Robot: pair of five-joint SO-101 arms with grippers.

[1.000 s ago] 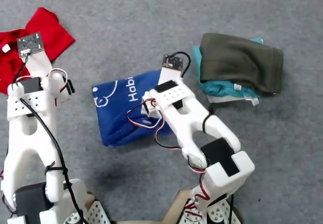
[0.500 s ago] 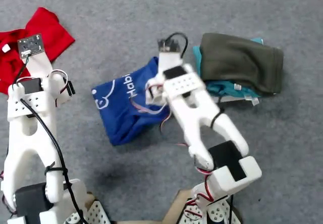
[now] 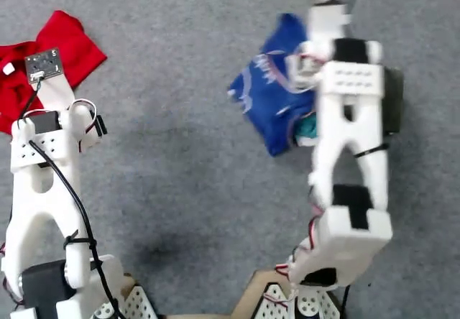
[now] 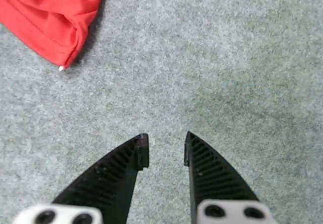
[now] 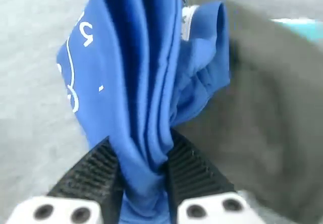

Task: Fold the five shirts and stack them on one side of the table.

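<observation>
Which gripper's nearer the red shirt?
Left. The left gripper hangs open beside the red shirt, apart from it; the right gripper is across the table, shut on the blue shirt.

The blue shirt (image 3: 269,96) with white print hangs bunched, pinched in the right gripper (image 5: 144,168), just over the folded olive shirt (image 5: 262,108). The red shirt (image 3: 65,46) lies crumpled, well apart, at the far left.

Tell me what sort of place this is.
Probably a robotics test bench rather than a home: a grey felt-covered table, a white left arm and right arm with exposed wiring, a red shirt lying loose, a blue shirt in the right gripper.
</observation>
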